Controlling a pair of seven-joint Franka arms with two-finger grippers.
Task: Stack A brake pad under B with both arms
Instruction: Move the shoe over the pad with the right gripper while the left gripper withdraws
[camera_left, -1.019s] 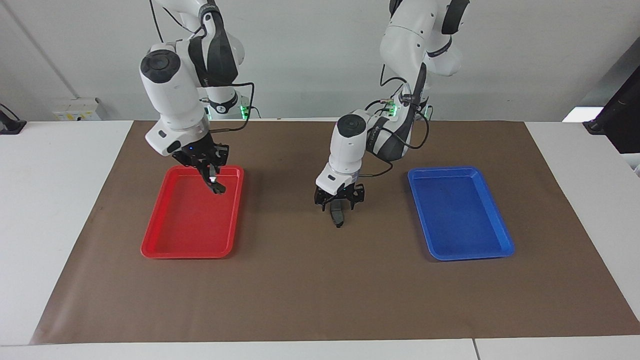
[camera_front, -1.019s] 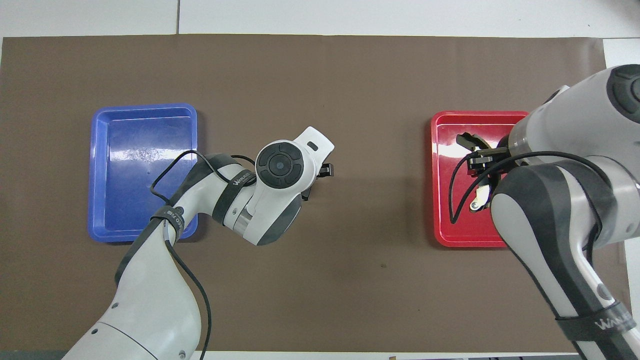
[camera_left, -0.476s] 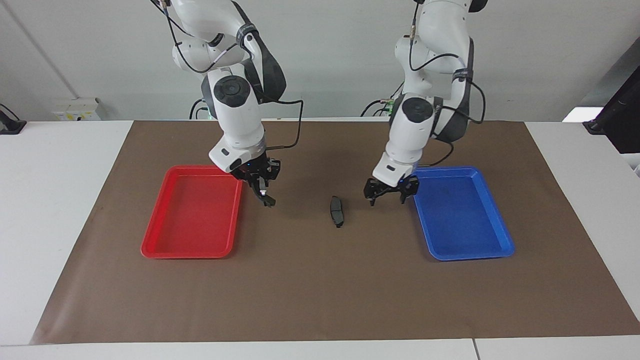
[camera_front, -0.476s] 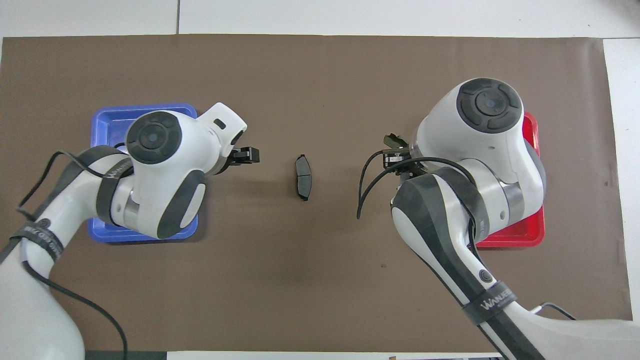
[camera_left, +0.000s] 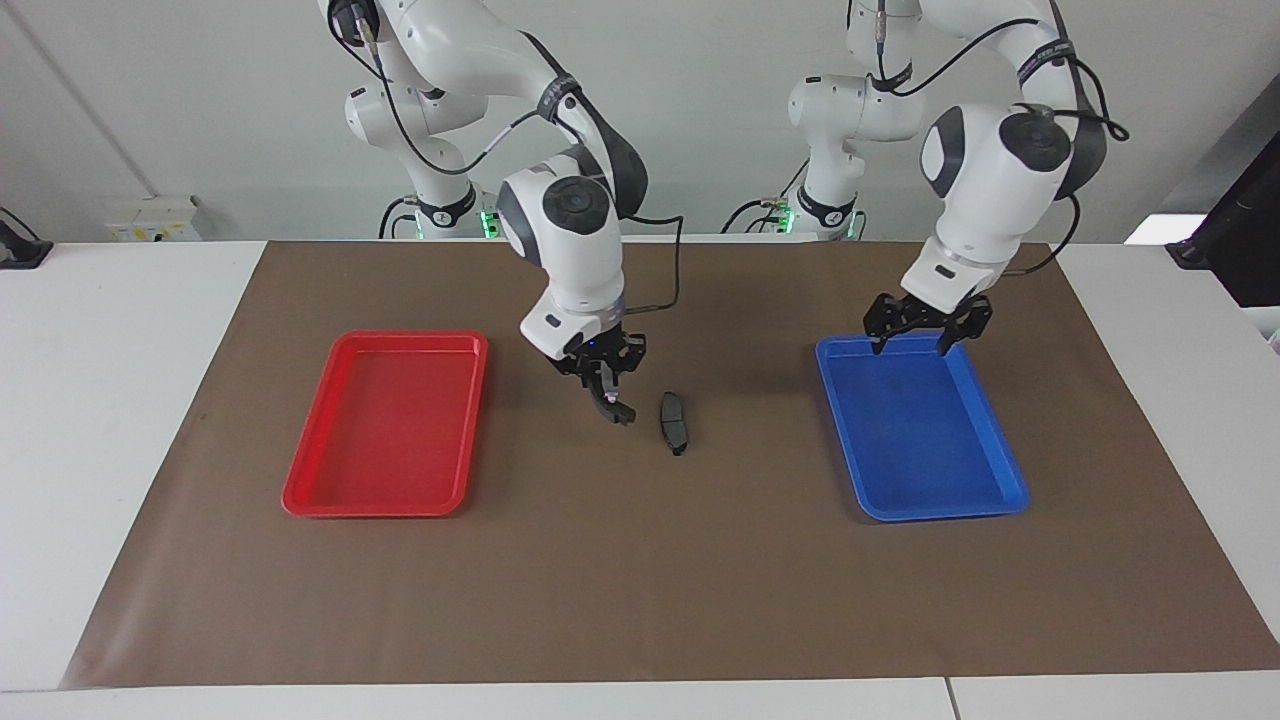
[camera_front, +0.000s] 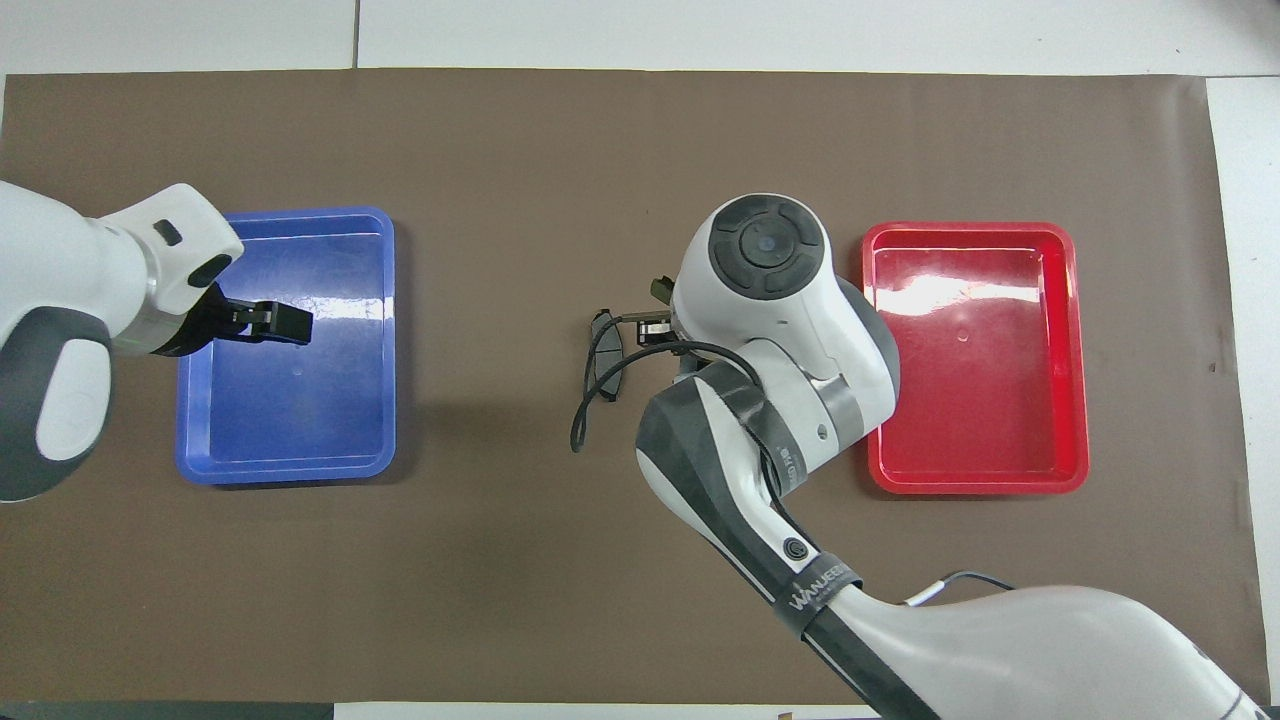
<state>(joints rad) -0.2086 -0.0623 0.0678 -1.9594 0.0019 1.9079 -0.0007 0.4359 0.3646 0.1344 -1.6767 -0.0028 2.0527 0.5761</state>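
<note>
Since the earlier frame the right gripper (camera_left: 603, 384) has carried B (camera_left: 617, 411) away from the red tray (camera_left: 318, 470) to just beside the A brake pad (camera_left: 673, 422), and the left gripper (camera_left: 928, 326) has drawn back over the blue tray (camera_left: 1000, 470).
Starting nearest the robots, we see the left gripper with fingers spread wide and holding nothing over the blue tray's nearer end, which we judge clears room for the stacking. The right gripper is clamped on B, which hangs low over the brown mat (camera_left: 640, 580). A lies flat mid-mat between the trays, ready to go underneath. From overhead the right arm's wrist hides B and a cable crosses A, so we cannot tell how B is tilted.
</note>
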